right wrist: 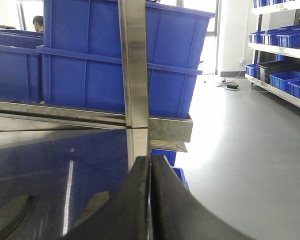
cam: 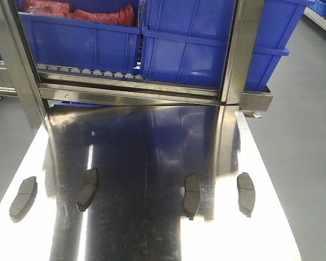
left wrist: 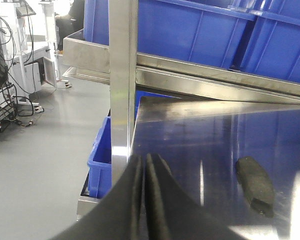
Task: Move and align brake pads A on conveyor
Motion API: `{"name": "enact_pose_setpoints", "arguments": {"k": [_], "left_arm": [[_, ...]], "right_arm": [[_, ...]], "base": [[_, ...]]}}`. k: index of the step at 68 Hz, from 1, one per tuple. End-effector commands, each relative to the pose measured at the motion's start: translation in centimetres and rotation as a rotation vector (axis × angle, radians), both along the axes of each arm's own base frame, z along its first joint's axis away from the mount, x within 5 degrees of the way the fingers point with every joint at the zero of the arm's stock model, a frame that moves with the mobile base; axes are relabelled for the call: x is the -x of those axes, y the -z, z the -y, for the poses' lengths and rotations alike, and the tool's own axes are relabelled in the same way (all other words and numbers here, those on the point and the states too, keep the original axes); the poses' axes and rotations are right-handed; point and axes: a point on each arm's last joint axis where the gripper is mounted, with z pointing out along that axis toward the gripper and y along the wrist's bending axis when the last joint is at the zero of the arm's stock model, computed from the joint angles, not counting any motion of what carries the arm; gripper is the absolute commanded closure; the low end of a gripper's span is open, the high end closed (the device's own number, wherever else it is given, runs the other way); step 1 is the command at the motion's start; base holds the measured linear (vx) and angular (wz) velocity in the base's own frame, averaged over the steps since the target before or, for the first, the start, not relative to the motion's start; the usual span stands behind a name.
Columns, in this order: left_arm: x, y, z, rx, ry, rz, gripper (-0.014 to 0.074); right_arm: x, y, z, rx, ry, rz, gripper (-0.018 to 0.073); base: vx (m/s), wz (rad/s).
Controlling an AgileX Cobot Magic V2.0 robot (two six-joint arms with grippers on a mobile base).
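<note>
Several dark grey brake pads lie in a loose row on the shiny steel tabletop (cam: 152, 141): one at the far left (cam: 23, 198), one left of centre (cam: 88, 188), one right of centre (cam: 192, 196) and one at the far right (cam: 246, 193). This tabletop is the conveyor. My left gripper (left wrist: 144, 159) is shut with nothing in it, above the table's left edge, with a pad (left wrist: 255, 186) to its right. My right gripper (right wrist: 150, 159) is also shut and empty, over the right edge, a pad (right wrist: 92, 210) low to its left. Neither gripper shows in the front view.
A steel roller rack (cam: 130, 89) with blue bins (cam: 190, 38) stands along the table's far side, and its upright posts (cam: 236, 49) rise at both corners. A blue bin (left wrist: 100, 160) sits low beside the table's left edge. Grey floor lies on both sides.
</note>
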Motion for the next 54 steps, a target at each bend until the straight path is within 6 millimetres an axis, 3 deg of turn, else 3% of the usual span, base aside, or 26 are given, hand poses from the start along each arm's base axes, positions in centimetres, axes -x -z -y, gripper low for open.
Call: {"name": "enact_pose_setpoints", "arguments": {"k": [1,54], "left_arm": [[-0.02,-0.12,0.07,0.000,0.011,0.064,0.0602],[-0.02,-0.12,0.07,0.000,0.011,0.064,0.0602]], "right_arm": [[0.07,-0.30,-0.03,0.004,0.000,0.072,0.0571],[0.07,-0.30,-0.03,0.004,0.000,0.072,0.0571]], "base": [[0.00,0.00],[0.00,0.00]]}}
